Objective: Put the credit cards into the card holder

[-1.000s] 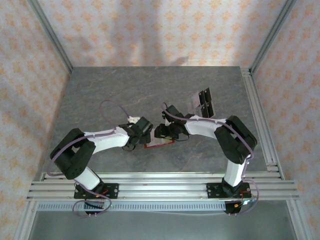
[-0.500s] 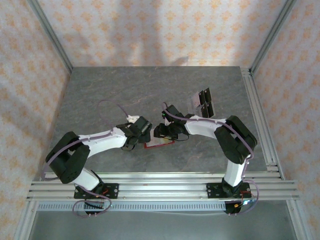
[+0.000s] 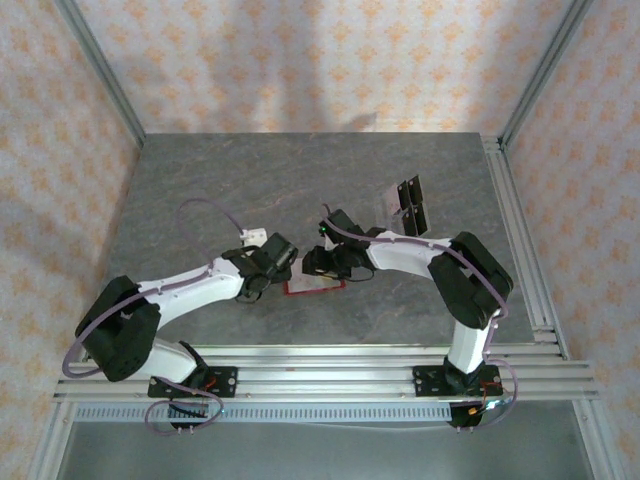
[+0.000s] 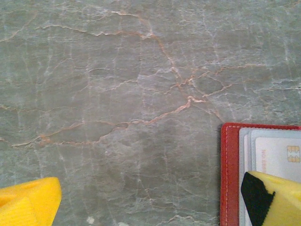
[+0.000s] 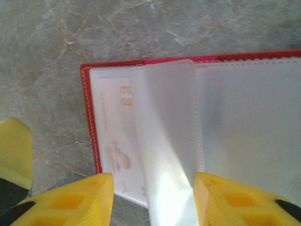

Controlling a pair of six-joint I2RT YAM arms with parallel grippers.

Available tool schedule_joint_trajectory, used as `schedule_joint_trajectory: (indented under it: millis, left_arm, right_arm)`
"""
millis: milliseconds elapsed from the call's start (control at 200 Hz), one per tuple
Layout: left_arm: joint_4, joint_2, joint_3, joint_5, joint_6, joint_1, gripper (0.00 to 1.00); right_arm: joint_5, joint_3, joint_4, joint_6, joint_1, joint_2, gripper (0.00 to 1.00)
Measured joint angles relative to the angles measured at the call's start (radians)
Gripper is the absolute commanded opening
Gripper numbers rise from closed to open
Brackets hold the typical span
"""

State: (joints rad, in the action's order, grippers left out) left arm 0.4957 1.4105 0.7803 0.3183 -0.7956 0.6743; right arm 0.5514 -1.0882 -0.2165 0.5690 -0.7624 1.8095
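Observation:
The red card holder lies open on the table between my two grippers. Inside its left pocket I see a pale credit card with a gold chip. A clear inner leaf stands up between the fingers of my right gripper and leans toward the right finger; the jaws are apart and do not pinch it. My left gripper is wide open over bare table, and its right finger overlaps the card holder's left edge. A black rack-like stand is at the back right.
The grey marbled table stretches out behind and to the left of the arms. Patterned walls and metal frame rails close it in. My left gripper's other finger shows just left of the holder in the right wrist view.
The left arm has stretched out lower, with its elbow sliding left and its gripper shifting slightly left. The right gripper and the card holder have shifted slightly left.

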Motion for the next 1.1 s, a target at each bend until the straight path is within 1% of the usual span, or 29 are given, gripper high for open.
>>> schedule_joint_trajectory:
  millis: [250, 500, 786, 1021, 1096]
  left_arm:
    - [0.049, -0.057, -0.005, 0.032, -0.054, 0.0, 1.0]
    - [0.089, -0.164, -0.009, 0.06, -0.095, 0.0, 1.0]
    - [0.122, -0.249, -0.048, 0.089, -0.124, -0.001, 1.0]
    - [0.137, -0.322, -0.07, 0.147, -0.155, -0.008, 1.0]
    - [0.136, -0.34, -0.07, 0.166, -0.159, -0.01, 1.0]
  right_arm:
    - [0.004, -0.076, -0.002, 0.007, -0.042, 0.031, 0.48]
    - [0.013, -0.196, -0.019, 0.014, -0.08, 0.141, 0.48]
    - [0.031, -0.375, -0.063, 0.015, -0.115, 0.267, 0.48]
    - [0.04, -0.594, -0.169, 0.004, -0.116, 0.369, 0.48]
    - [0.017, -0.655, -0.209, -0.018, -0.115, 0.381, 0.48]
